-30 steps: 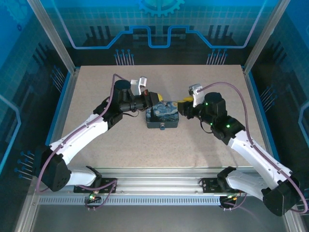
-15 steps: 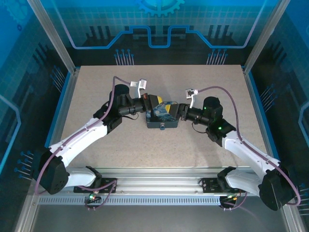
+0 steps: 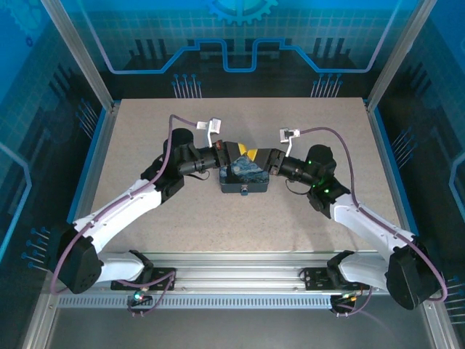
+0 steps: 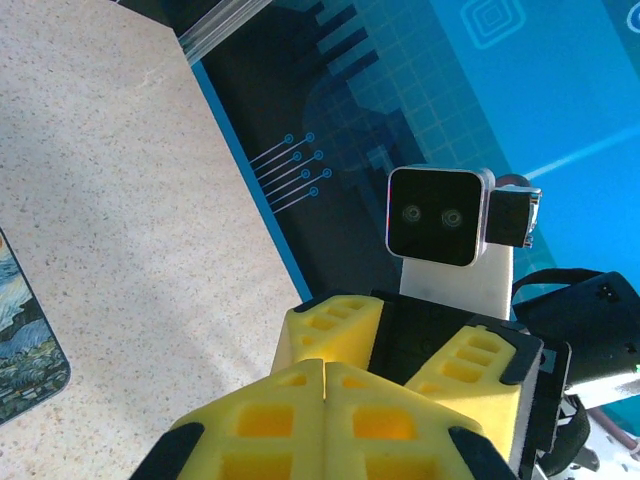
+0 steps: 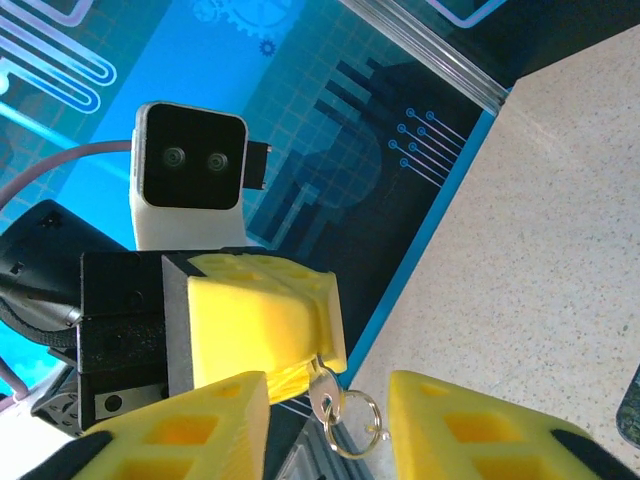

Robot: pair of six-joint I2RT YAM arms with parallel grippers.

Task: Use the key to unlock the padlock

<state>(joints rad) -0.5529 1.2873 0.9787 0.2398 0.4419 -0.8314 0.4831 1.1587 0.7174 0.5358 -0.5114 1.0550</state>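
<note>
While the box (image 3: 245, 177) lies shut, the left hand (image 4: 323, 395) pinches the key (image 5: 322, 397).

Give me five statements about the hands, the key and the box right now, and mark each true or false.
1. The left hand is shut on the key. True.
2. The right hand has its fingers pressed together. False: they stand apart, with the key hanging between them.
3. The key sits in the padlock. False: it is pinched in the left hand's pads, above the box and apart from the padlock.
4. A ring hangs from the key. True.
5. The box lies in the far-left corner of the table. False: it lies near the middle.
</note>
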